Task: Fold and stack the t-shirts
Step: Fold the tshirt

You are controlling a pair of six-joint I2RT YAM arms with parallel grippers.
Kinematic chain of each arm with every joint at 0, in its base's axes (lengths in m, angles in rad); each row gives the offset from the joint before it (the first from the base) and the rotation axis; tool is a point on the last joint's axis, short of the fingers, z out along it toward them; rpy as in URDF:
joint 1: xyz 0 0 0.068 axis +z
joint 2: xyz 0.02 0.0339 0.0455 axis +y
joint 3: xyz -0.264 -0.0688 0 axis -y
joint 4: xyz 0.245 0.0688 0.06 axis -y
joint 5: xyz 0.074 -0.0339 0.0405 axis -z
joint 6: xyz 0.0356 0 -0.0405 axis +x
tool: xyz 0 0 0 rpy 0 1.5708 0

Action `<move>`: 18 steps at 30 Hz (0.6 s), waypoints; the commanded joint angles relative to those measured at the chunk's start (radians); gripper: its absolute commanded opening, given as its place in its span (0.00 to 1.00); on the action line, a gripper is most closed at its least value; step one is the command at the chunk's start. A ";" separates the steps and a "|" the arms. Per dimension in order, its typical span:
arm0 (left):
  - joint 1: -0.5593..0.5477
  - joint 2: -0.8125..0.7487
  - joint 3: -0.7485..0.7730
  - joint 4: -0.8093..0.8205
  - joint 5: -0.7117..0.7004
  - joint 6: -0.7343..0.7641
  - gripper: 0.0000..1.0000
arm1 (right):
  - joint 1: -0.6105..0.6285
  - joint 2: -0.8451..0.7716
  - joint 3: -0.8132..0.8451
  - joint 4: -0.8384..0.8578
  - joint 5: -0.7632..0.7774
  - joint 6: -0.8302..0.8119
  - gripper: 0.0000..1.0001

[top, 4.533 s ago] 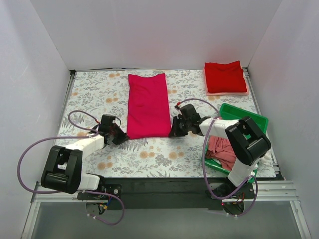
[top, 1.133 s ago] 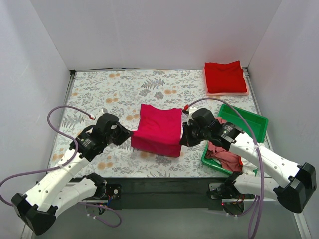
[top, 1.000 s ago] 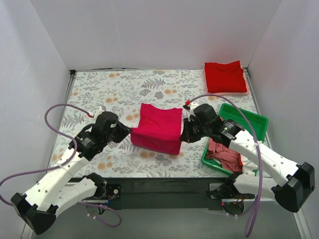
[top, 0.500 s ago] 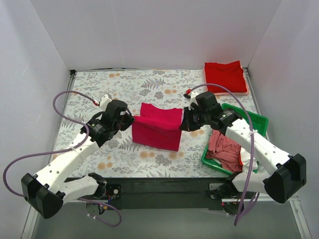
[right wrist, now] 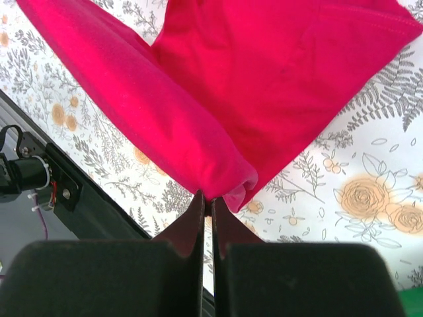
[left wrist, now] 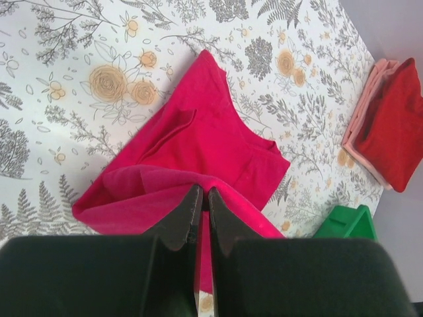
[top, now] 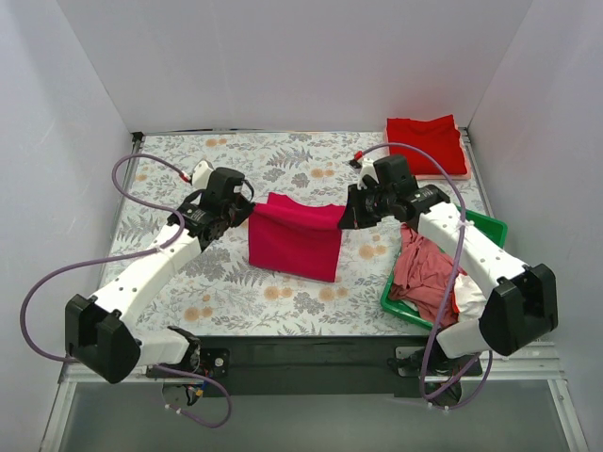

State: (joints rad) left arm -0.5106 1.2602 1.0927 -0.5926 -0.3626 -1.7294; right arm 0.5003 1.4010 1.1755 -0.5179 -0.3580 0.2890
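The magenta-crimson t-shirt [top: 294,240] hangs doubled over between my two grippers at the middle of the table, its lower part resting on the cloth. My left gripper [top: 249,211] is shut on its left corner; the left wrist view shows the fingers pinching the fold [left wrist: 202,198]. My right gripper [top: 343,217] is shut on its right corner, and the right wrist view shows the same pinch [right wrist: 207,202]. A folded bright red t-shirt [top: 426,145] lies on a pale pink one at the far right. Dusty-pink and white t-shirts [top: 426,273] lie crumpled in the tray.
The green plastic tray [top: 480,224] stands at the right near edge, under my right arm. The floral tablecloth [top: 179,179] covers the table. White walls close in the back and both sides. The black table edge [top: 311,348] runs along the front.
Both grippers lifted the shirt's near edge and carried it away from the arm bases, folding the long shirt over on itself. Over the last second they moved further back and lower.
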 commanded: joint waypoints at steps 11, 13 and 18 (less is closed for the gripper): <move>0.101 0.221 0.131 0.145 0.043 0.114 0.00 | -0.095 0.185 0.111 0.071 -0.125 -0.019 0.01; 0.107 0.252 0.150 0.146 0.047 0.122 0.00 | -0.108 0.203 0.118 0.079 -0.127 -0.019 0.01; 0.116 0.369 0.206 0.158 0.073 0.145 0.00 | -0.140 0.266 0.138 0.093 -0.136 -0.016 0.01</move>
State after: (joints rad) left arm -0.4133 1.6016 1.2423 -0.4633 -0.2749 -1.6218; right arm 0.3855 1.6505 1.2625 -0.4511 -0.4747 0.2840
